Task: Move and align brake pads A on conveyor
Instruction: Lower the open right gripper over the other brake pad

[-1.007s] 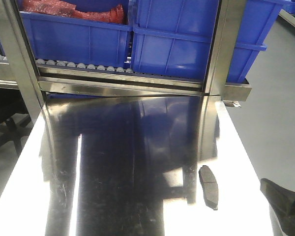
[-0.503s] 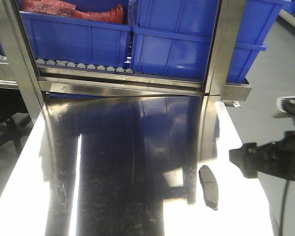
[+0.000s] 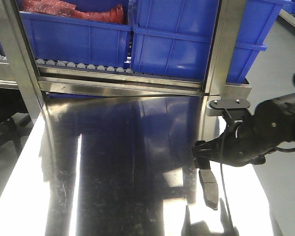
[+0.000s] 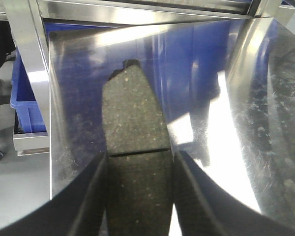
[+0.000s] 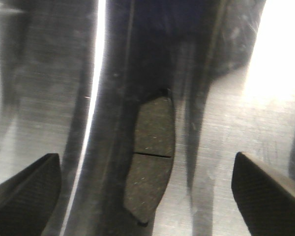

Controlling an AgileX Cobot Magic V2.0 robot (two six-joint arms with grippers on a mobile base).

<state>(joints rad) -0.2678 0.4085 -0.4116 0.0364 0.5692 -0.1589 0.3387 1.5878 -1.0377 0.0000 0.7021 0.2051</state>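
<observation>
One dark-grey brake pad (image 3: 209, 189) lies flat on the shiny steel table (image 3: 113, 172) near its right edge. My right gripper (image 3: 205, 158) hangs over the pad's far end. In the right wrist view that brake pad (image 5: 152, 157) lies on the steel between the wide-apart fingers of my open right gripper (image 5: 145, 162), touching neither. A second brake pad (image 4: 132, 123) sticks out forward from my left gripper (image 4: 137, 157), whose two fingers (image 4: 91, 196) press on its long sides above the steel. The conveyor is this steel table.
Behind the table stands a steel roller rack (image 3: 83, 66) carrying blue bins (image 3: 172, 44), one with red parts (image 3: 73, 10). Steel uprights (image 3: 221, 54) frame the rack. The table's right edge (image 3: 255, 196) drops to grey floor.
My right arm has swung in from the right, come down and moved left, and now hangs over the pad on the table. That pad has not moved.
</observation>
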